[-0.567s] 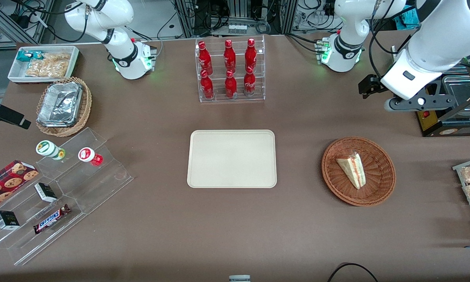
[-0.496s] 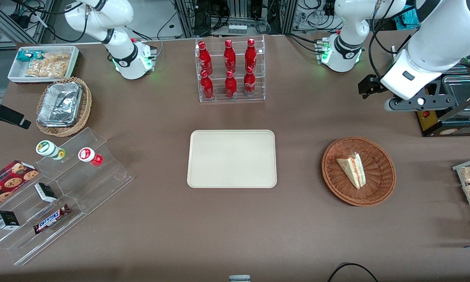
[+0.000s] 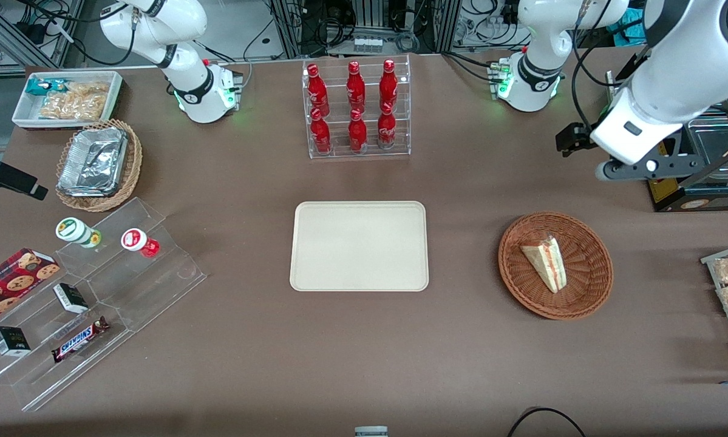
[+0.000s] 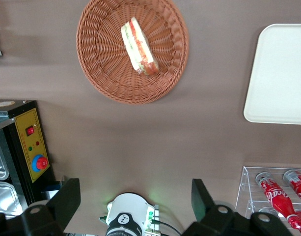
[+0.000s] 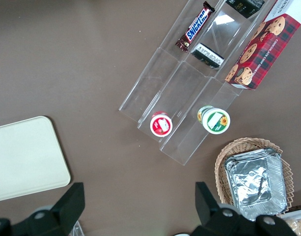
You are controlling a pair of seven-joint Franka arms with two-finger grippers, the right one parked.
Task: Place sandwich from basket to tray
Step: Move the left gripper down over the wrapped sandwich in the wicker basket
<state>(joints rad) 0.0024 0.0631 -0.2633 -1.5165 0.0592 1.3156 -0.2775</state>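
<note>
1. Nothing is between my gripper (image 4: pixel 132 199) fingers yet; they are standing wide apart, high above the table, farther from the front camera than the basket (image 3: pixel 555 265).
2. My arm is just beginning to shift from half a second ago, so the reach is only starting.
3. I am seeing the sandwich (image 3: pixel 546 263) lying untouched in the basket, well apart from the bare tray (image 3: pixel 359 246).
</note>
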